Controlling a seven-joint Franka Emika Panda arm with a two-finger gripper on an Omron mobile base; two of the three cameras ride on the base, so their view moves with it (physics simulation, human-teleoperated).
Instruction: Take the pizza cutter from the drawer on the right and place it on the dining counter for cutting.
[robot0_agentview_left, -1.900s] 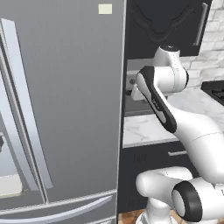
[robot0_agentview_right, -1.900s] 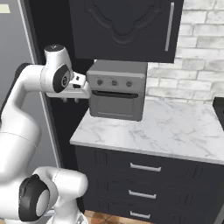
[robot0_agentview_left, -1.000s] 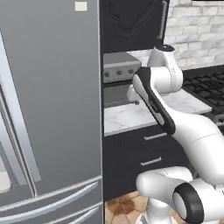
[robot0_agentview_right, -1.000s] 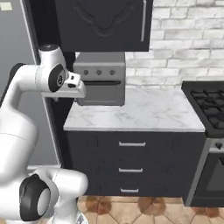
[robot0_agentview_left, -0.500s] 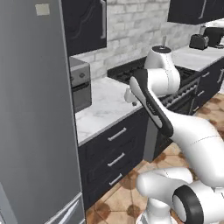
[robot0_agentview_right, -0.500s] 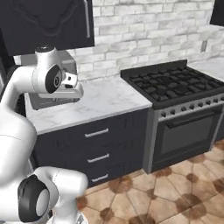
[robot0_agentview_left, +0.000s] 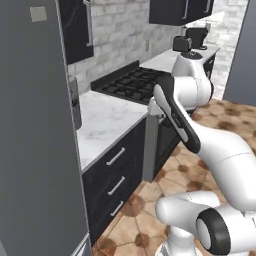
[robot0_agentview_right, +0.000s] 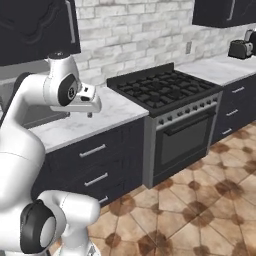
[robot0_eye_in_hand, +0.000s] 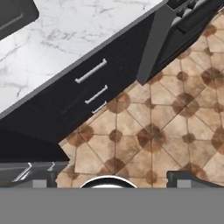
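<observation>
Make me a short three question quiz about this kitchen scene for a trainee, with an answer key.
1. True or false: the drawers under the marble worktop are all shut.
2. What stands directly right of that worktop in the right base view: A) black stove, B) sink, C) dishwasher?
3. Fill in: the claw hangs above the ____ and holds nothing.

Key: 1 true; 2 A; 3 tiled floor.

A white marble worktop (robot0_eye_in_hand: 78, 30) ran above a black cabinet with three stacked drawers (robot0_eye_in_hand: 74, 94), each with a silver bar handle. Brown patterned floor tiles (robot0_eye_in_hand: 166, 131) spread below, and the stove's front (robot0_eye_in_hand: 183, 26) stood beside the cabinet.
</observation>
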